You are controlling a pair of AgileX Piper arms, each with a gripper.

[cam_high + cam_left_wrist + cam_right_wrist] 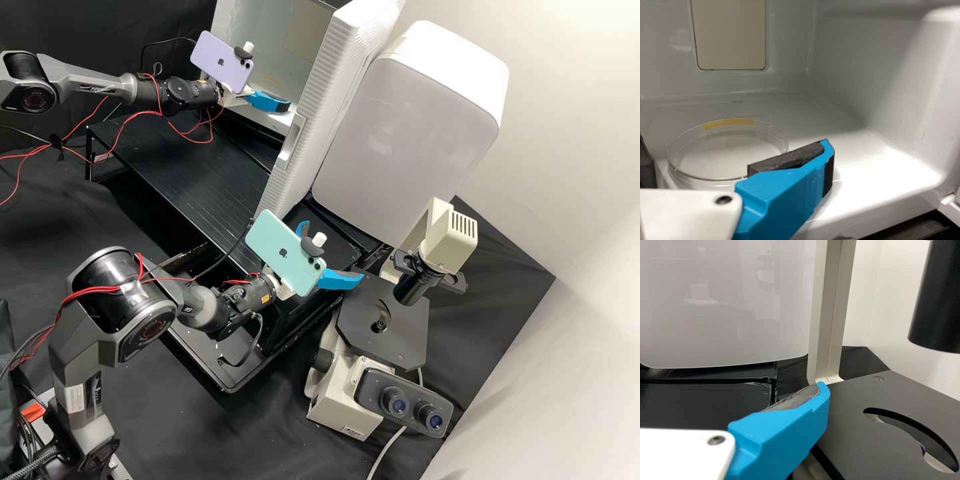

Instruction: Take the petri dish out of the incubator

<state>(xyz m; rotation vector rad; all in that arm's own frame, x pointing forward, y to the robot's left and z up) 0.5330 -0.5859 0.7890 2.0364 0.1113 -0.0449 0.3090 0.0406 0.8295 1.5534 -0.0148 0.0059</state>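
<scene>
Inside incubator [880, 100], left pincer [273, 103] (blue) beside dish [725, 150].

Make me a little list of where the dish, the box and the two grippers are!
dish: clear and round, lying on the incubator floor, not out yet
incubator: white, door swung open
left gripper: open, at the incubator's mouth, one finger beside the dish's rim; cannot tell if it touches
right gripper: open, empty, by the microscope stage
microscope: on the bench, next to the open door
</scene>
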